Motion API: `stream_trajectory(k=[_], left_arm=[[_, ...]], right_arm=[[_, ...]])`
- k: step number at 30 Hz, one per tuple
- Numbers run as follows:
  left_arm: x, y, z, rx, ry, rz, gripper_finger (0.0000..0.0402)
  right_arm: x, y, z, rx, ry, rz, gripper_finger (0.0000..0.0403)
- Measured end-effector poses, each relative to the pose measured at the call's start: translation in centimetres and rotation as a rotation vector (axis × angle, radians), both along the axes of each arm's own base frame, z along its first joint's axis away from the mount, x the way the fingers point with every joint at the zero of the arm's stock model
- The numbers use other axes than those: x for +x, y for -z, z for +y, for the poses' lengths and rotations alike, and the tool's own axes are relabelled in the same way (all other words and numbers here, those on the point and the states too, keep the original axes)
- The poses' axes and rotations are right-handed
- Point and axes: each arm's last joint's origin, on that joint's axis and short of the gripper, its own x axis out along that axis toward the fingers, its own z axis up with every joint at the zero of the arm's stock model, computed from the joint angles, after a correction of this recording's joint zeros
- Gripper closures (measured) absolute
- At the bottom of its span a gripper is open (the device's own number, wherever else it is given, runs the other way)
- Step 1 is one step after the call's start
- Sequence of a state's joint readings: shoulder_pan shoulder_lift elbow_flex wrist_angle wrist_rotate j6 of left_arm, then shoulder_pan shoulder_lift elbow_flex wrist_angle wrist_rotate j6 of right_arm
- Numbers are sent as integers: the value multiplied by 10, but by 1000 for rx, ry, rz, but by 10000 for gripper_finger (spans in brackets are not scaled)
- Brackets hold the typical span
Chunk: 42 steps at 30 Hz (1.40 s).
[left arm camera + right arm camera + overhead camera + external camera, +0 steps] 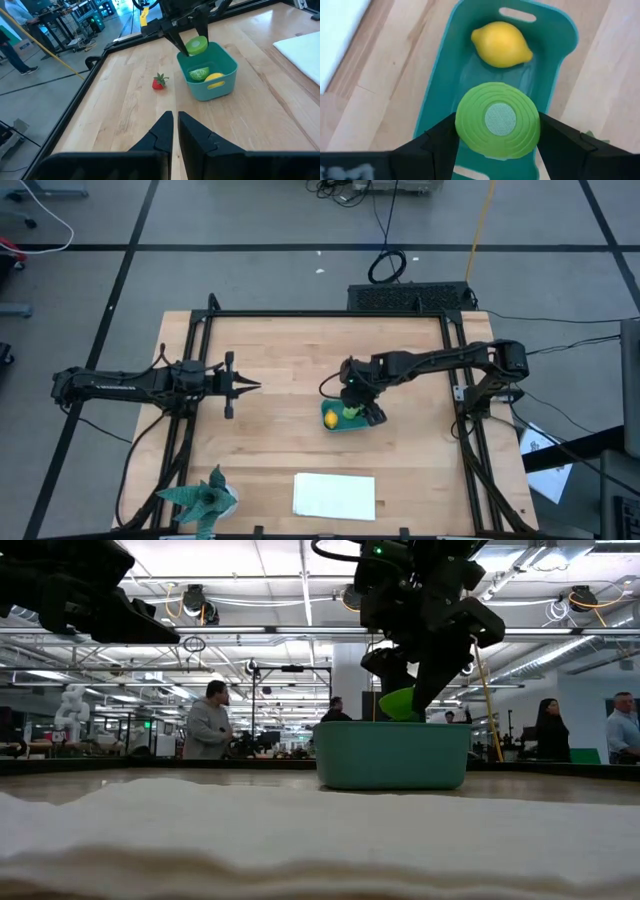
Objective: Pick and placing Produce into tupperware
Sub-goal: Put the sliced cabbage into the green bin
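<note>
Directly above the teal tub (pixel 560 60), the right end effector (pixel 497 132) grips a ridged bright-green disc (pixel 497 120).

A pale wooden table (pixel 270 360) carries the lot. The teal tub (pixel 331 420) sits on it right of centre, a small red strawberry (pixel 158 82) just beside it, a white sheet (pixel 334 495) near the front edge, and a green spiky potted plant (pixel 203 500) at the front left corner.

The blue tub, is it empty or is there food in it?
Not empty. The teal tub holds a yellow lemon and a green piece; a strawberry lies outside.
</note>
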State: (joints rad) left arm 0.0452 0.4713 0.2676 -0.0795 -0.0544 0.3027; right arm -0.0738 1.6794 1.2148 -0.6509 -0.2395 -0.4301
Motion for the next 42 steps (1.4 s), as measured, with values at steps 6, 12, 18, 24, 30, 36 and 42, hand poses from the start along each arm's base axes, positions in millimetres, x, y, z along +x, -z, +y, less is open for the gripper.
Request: stream_trajectory(k=[6,12,18,24,30,36,42], left_arm=[[0,0,0,0,0,0,371],[0,0,0,0,0,-1,371],[0,0,0,0,0,-1,371],[0,0,0,0,0,-1,371],[0,0,0,0,0,-1,371],[0,0,0,0,0,-1,371],[0,0,0,0,0,-1,371]], right_arm=[[-2,6,0,-1,-1,-10,179],[-7,16,-1,-1,-3,9,179],[-7,23,-1,-2,-2,-12,179],[-11,29,-1,-1,0,-2,179],[-10,29,-1,0,4,-13,179],[-8,30,-1,-4,-4,-29,179],[-8,30,-1,0,0,-23,179]])
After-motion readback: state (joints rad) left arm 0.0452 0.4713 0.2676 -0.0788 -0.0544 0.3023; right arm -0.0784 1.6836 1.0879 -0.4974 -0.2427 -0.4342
